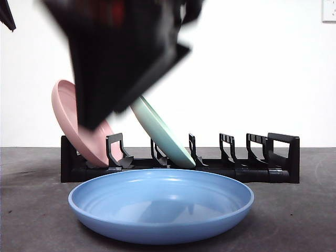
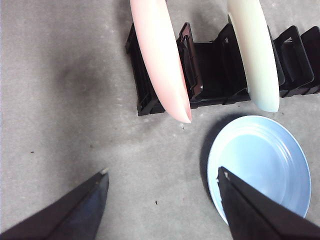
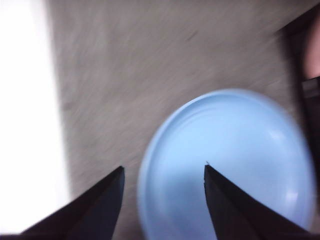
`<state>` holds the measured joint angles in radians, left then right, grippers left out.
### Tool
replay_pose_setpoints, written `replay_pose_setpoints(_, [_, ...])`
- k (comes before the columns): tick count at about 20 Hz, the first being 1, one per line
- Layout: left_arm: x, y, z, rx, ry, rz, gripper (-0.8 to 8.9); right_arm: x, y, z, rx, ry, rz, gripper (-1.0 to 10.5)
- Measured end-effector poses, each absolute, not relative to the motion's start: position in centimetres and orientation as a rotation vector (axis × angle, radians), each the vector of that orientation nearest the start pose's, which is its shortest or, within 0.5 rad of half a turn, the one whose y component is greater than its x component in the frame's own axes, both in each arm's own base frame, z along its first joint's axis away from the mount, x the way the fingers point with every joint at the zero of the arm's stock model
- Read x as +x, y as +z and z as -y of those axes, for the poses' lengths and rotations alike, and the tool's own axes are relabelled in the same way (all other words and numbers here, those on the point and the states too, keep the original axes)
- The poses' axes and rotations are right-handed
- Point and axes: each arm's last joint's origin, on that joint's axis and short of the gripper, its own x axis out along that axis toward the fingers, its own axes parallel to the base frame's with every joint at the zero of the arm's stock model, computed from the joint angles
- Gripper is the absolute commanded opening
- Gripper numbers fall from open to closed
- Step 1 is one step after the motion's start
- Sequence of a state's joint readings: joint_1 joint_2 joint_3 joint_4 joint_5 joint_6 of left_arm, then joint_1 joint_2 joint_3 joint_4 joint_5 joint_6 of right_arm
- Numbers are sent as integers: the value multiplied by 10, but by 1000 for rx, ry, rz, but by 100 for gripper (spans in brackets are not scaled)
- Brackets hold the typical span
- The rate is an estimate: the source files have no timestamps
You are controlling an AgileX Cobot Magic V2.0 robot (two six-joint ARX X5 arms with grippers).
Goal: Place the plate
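Note:
A blue plate lies flat on the grey table in front of a black dish rack. In the right wrist view, my right gripper hovers open over the near rim of the blue plate, holding nothing; the picture is blurred. A big dark blurred arm comes down from above in the front view, over the rack's left part. My left gripper stands open and empty, high above the table beside the blue plate.
A pink plate leans in the rack's left slot and a pale green plate in a slot further right. The rack's right slots hold nothing. A black arm tip shows at the top left corner.

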<state>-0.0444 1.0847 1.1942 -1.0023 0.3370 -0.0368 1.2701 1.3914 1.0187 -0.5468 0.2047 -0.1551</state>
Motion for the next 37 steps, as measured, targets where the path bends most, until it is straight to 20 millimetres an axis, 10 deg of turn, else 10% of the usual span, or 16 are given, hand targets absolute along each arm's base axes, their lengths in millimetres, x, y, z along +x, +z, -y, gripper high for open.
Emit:
replay_pose_setpoints(8, [198,355,25,-198,-349,-833,346,133,330,-173,-176,830,-595,255])
replay_pose_setpoints(16, [254,368,52,-88,-201,-846,347,139,350,-105,49,613,-587,255])
replay_pose_setpoints(27, [342,355,99,69,-81,-933,347,141,344,-91,-2,552,-650,255])
replay_pose_setpoints(34, [359,326,104,95,-69,-1035,338,142,344,-89,-8,534,-646,255])
replay_pose_setpoints(37, [359,323,104,99,-67,-1051,191,142,344,-89,-8,534,-646,255])
